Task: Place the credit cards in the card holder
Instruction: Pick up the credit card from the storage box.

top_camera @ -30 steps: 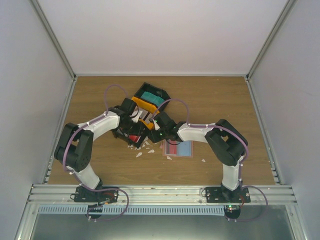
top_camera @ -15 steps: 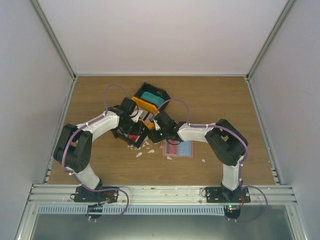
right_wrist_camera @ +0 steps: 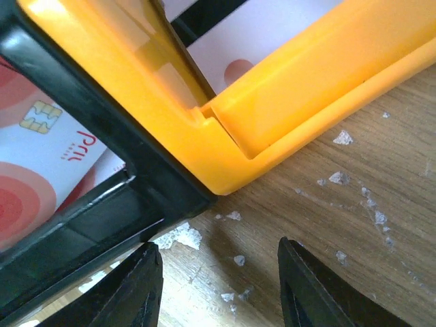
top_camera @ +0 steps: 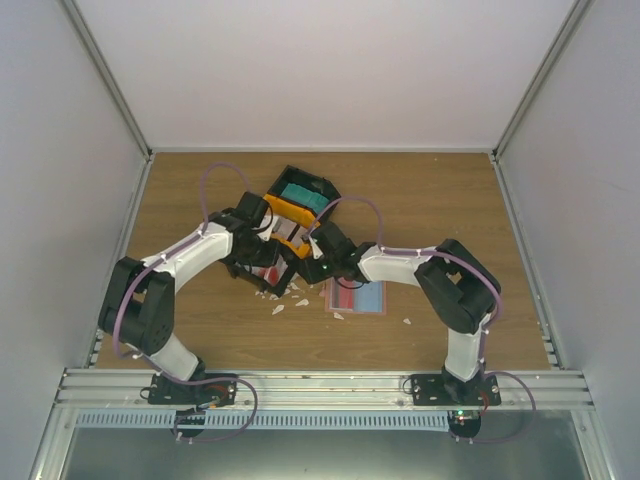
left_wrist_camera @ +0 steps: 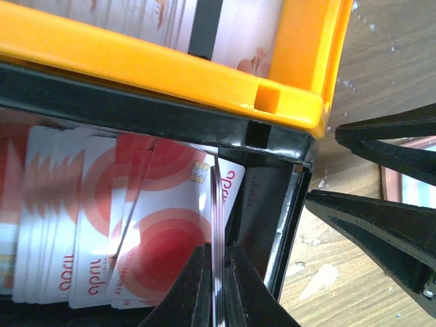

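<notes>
Several white credit cards with red circles (left_wrist_camera: 102, 225) lie fanned in the black compartment of the tray (top_camera: 290, 215). One credit card (left_wrist_camera: 216, 197) stands on edge at the compartment's right wall, and my left gripper (left_wrist_camera: 218, 272) is shut on its edge. In the top view the left gripper (top_camera: 262, 268) hangs over that compartment. The card holder (top_camera: 357, 297) lies open on the table, red and light blue inside, just right of the tray. My right gripper (right_wrist_camera: 218, 286) is open and empty, low over the bare wood at the tray's orange corner (right_wrist_camera: 225, 163).
The tray has an orange section (left_wrist_camera: 157, 65) holding more white cards and a far section with something teal (top_camera: 300, 192). White paper scraps (top_camera: 285, 300) litter the wood near the tray. The right gripper's black fingers (left_wrist_camera: 371, 225) sit close beside my left gripper.
My left gripper has closed on the upright card, and the left arm has shifted slightly up and left. The right arm has barely moved.
</notes>
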You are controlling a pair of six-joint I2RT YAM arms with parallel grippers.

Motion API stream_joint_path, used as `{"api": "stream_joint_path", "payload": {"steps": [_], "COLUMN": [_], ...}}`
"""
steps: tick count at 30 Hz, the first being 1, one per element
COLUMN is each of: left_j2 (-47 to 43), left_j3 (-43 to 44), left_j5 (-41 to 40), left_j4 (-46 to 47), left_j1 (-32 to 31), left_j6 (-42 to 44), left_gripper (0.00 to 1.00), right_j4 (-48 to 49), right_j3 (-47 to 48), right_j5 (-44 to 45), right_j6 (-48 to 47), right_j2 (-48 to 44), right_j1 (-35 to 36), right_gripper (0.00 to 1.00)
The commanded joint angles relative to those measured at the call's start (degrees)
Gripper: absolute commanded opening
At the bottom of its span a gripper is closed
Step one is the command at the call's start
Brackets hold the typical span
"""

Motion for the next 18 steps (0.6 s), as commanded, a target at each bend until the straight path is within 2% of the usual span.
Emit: {"api": "stream_joint_path", "payload": {"steps": [1,10,18], "left_j2": [-4.67,-13.58,-18.89], "left_j3": [-0.46,-5.84,-6.59], "left_j5": [-3.32,1.97,23.72], "left_j4": [0.63,6.19,12.13], "left_j1": [1.35,7.21,14.09], "left_j6": [-1.53,-3.97,-4.61], "left_gripper": [0.02,0.01,0.01], "right_j4": [4.07,14.49,29.94], "right_j3": [-1.16,-3.29,-2.73], "right_j5": [-1.87,-16.94,-30.82], "right_j6": [0.88,4.05,12.45], "right_j2": [-3.48,-5.87,-3.14], "right_j1": [-1.05,-2.58,-4.17], "right_gripper": [0.49,0.64,0.75]}}
